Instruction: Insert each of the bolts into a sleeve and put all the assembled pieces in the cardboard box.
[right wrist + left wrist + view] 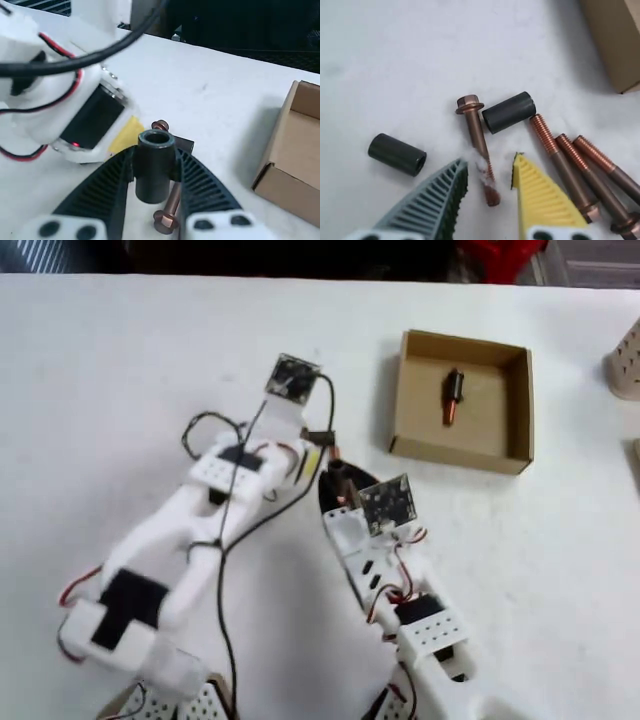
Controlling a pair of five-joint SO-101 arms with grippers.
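Bright, even light on the white table (100, 340); the cardboard box (455, 453) casts a soft shadow (room behind dark).

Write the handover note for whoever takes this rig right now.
Left gripper: open, its tips either side of the threaded end of a loose bolt lying on the table.
Right gripper: shut on a sleeve, held upright with its open end up.
Done: one bolt-and-sleeve piece lies in the cardboard box.
Loose on the table near the box: two sleeves and three more bolts.
Left: fit every loose bolt into a sleeve, then put each piece in the box.
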